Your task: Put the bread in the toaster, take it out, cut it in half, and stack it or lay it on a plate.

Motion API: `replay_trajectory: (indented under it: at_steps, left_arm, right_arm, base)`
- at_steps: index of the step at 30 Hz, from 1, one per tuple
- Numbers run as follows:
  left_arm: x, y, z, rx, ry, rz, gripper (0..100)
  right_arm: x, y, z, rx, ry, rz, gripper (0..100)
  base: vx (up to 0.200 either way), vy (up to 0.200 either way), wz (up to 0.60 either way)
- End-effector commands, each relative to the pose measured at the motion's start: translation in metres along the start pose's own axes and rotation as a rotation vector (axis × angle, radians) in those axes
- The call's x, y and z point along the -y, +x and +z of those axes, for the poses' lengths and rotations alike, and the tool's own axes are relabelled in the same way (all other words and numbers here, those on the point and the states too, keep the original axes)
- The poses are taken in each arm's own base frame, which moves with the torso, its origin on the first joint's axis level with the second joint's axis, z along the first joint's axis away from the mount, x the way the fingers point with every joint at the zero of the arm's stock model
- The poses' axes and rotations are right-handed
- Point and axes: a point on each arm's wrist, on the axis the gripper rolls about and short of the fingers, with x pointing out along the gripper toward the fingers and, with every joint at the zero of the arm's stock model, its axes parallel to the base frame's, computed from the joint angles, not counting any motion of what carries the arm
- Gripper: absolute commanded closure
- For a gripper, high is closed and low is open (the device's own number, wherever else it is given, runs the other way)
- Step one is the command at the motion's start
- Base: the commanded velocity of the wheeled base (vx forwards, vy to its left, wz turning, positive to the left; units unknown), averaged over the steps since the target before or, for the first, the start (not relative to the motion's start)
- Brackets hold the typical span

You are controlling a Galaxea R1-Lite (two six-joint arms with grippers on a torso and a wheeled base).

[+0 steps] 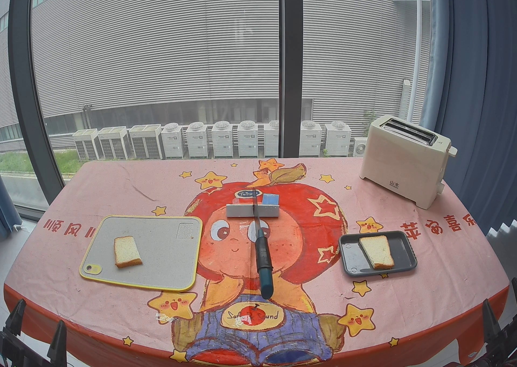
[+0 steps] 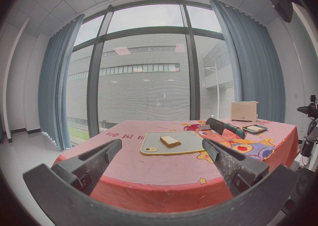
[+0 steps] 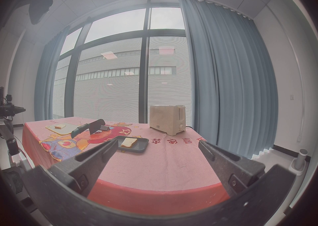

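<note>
Two slices of bread here. One slice lies flat on the grey cutting board, toward the board's 9 o'clock side, with a little yellow hanging hole at the board's near corner. The other slice sits in the dark rectangular plate, roughly in the middle and turned a bit diagonally. Taking the middle of the table as the clock centre, the board is out at 9 o'clock and the plate at 3 o'clock, well apart from each other. Between them is the knife: its blade is slotted into a small grey holder and its dark handle points toward 6 o'clock, resting on the cartoon tablecloth. The cream toaster stands at about 1 o'clock, behind the plate near the far edge, slots facing up and its lever on the side toward the blue curtain. A big window runs along the 12 o'clock side. The left gripper hangs off the near edge of the table on the board's side, fingers spread wide and holding nothing. The right gripper is the same deal on the plate's side, jaws apart and nothing in them.
</note>
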Motion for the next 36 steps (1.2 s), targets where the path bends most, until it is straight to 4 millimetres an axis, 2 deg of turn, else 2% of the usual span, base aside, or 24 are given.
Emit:
replay_trajectory:
  at_steps: [1,13,18,36]
  left_arm:
    - [0.0,0.0,-0.005,0.001,0.002,0.001,0]
    - [0.001,0.0,-0.004,0.012,0.016,-0.033,0]
    - [0.001,-0.002,0.016,0.212,0.008,-0.044,0]
    - [0.002,-0.002,0.016,0.204,0.079,-0.064,0]
  right_arm:
    - [0.0,0.0,-0.005,-0.005,-0.001,0.001,0]
    - [0.0,0.0,-0.005,-0.005,-0.001,0.001,0]
    - [0.0,0.0,-0.005,-0.005,-0.001,0.001,0]
    - [0.0,0.0,-0.005,-0.005,-0.001,0.001,0]
  base:
    - [0.0,0.0,0.0]
    - [0.0,0.0,0.0]
    - [0.0,0.0,0.0]
    - [0.0,0.0,0.0]
